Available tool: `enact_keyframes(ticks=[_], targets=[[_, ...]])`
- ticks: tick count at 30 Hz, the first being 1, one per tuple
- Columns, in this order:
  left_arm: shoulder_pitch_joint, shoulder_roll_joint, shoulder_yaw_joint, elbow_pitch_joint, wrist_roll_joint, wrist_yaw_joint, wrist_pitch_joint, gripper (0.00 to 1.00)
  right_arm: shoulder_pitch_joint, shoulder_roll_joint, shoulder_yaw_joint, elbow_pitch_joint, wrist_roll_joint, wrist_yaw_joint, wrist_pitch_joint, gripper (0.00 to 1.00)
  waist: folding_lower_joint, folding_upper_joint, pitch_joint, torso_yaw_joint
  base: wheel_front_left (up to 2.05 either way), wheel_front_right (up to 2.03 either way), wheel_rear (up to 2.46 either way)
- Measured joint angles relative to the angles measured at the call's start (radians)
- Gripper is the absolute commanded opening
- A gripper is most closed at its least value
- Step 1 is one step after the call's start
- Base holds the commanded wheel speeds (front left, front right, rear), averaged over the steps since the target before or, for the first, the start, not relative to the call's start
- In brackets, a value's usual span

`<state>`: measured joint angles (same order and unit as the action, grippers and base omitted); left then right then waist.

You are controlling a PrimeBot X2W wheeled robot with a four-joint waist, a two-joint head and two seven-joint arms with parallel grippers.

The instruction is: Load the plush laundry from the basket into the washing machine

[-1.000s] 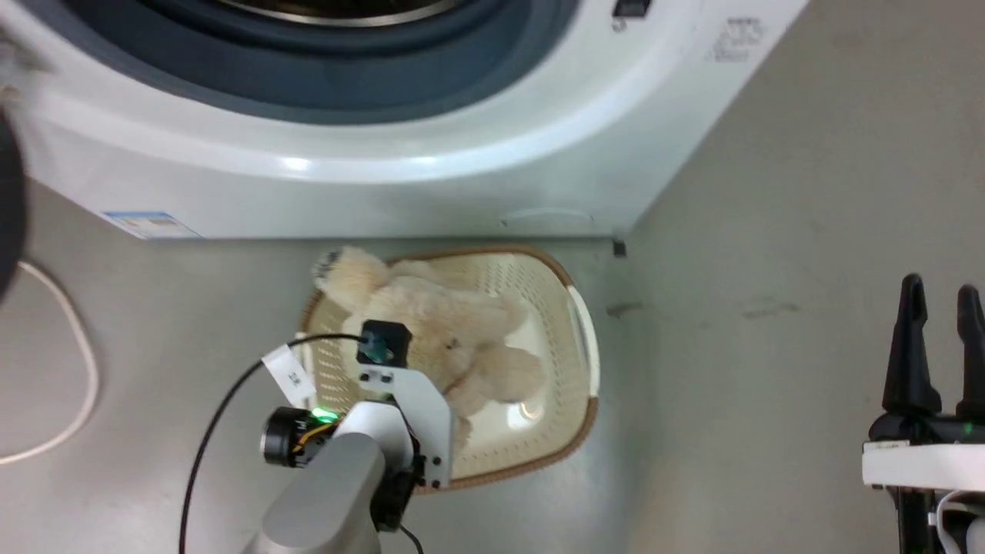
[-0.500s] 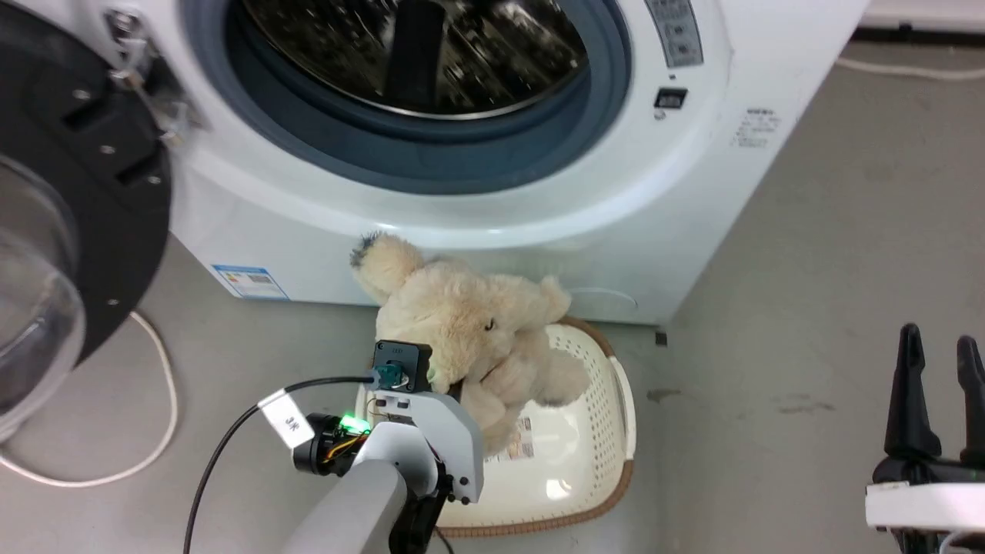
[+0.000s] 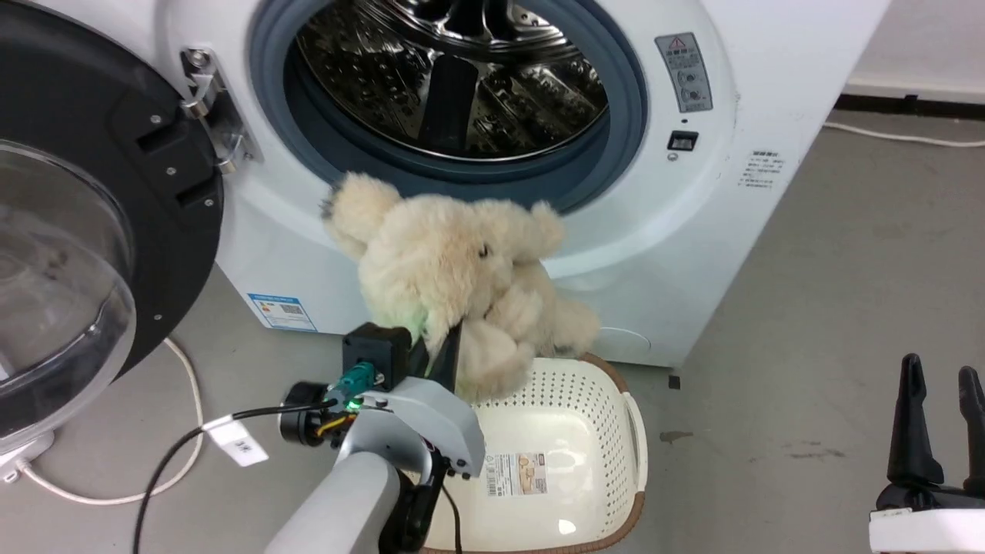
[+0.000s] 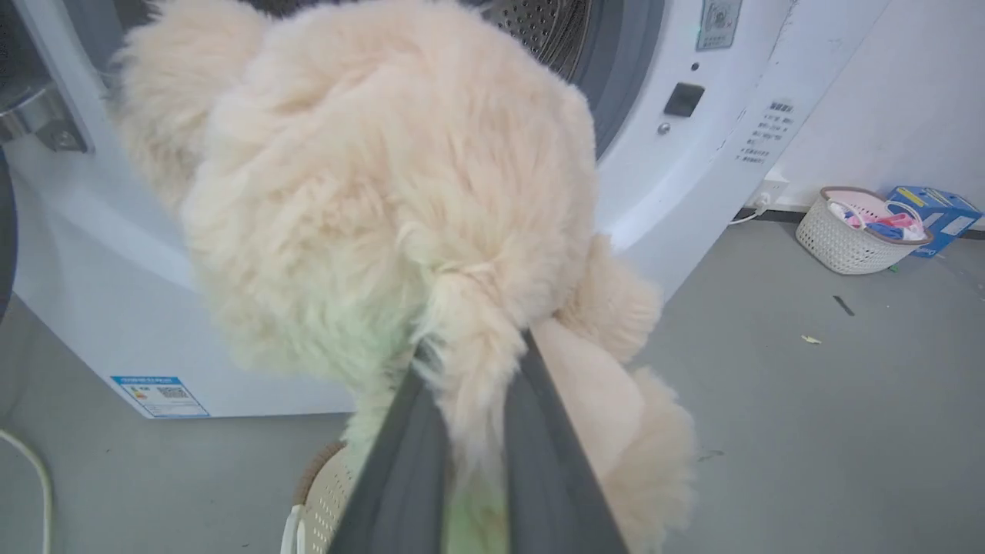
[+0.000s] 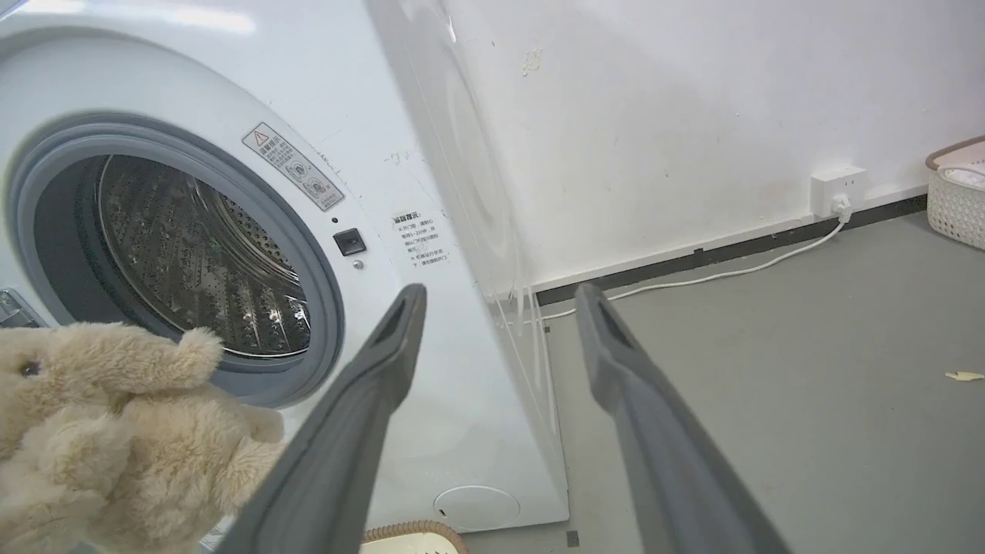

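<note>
The cream plush laundry [image 3: 454,269] hangs in the air in front of the washing machine [image 3: 754,92], just below the grey door seal [image 3: 627,138]. My left gripper [image 3: 442,346] is shut on its fur from below, the two dark fingers [image 4: 531,446] pinching a tuft. Beneath the plush sits the basket [image 3: 608,431] on the floor, its bottom label showing. The plush [image 5: 115,431] also appears beside the drum [image 5: 200,261]. My right gripper [image 3: 943,385] stands open at the lower right, holding nothing, its fingers [image 5: 362,408] apart.
The round black-framed door [image 3: 85,231] stands swung open at the left. A white cable [image 3: 185,431] lies on the grey floor under it. A small basket of clothes [image 4: 854,231] and a blue box [image 4: 935,211] stand by the far wall.
My left gripper has lifted the plush out of the basket up to the level of the door seal. The head camera has tilted up, bringing the drum and door into view.
</note>
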<state>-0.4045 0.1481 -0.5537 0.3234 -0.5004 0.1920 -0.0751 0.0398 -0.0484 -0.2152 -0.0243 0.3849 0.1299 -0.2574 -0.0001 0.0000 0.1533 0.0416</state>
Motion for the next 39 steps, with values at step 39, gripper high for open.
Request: enact_keyframes(ticks=[39], targets=[[-0.571, 0.118, 0.139, 0.251, 0.050, -0.021, -0.095, 0.00, -0.094, 0.000, 0.015, -0.044, 0.013, 0.000, 0.000, 1.00, 0.0003, 0.0001, 0.250, -0.170, 0.00, 0.00, 0.00]])
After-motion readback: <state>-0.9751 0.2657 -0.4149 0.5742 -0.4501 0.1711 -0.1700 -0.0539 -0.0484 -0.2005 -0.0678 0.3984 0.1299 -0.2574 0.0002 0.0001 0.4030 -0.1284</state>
